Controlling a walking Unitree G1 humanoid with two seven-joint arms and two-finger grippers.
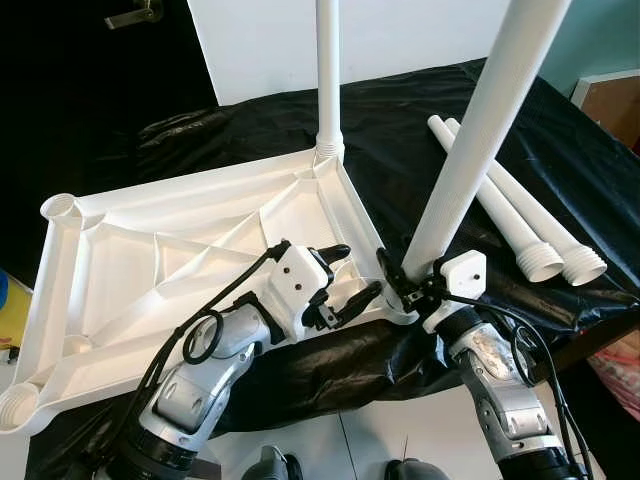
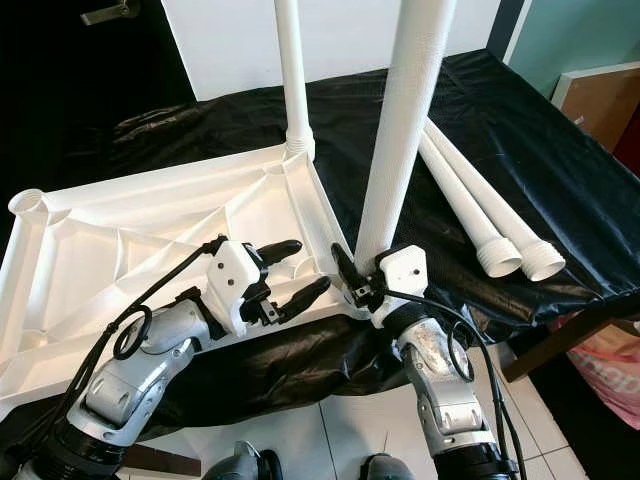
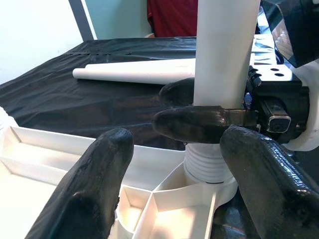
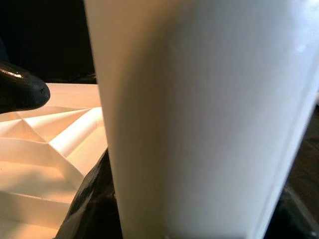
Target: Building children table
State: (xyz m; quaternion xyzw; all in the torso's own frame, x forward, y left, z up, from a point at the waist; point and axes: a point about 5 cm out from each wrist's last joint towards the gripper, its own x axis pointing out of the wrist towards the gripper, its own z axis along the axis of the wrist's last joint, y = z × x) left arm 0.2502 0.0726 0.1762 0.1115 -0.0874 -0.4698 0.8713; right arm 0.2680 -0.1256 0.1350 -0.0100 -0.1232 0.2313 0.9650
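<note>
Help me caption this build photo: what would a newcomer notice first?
The upside-down white tabletop on the black cloth, one leg already standing at its far corner. At the near corner, the right gripper clamps a second upright leg in its socket, while the open left gripper hovers beside it.

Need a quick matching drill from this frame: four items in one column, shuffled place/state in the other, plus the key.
Items
1. right gripper
2. left gripper
3. far leg
4. two spare legs

States
A. lying flat on the black cloth, to the robot's right
B. standing upright in the tabletop's far corner socket
C. shut on the near leg low down, at the tabletop's near right corner socket
D. fingers open, hovering over the tabletop's near edge

Pairs: 1-C, 2-D, 3-B, 4-A
</note>
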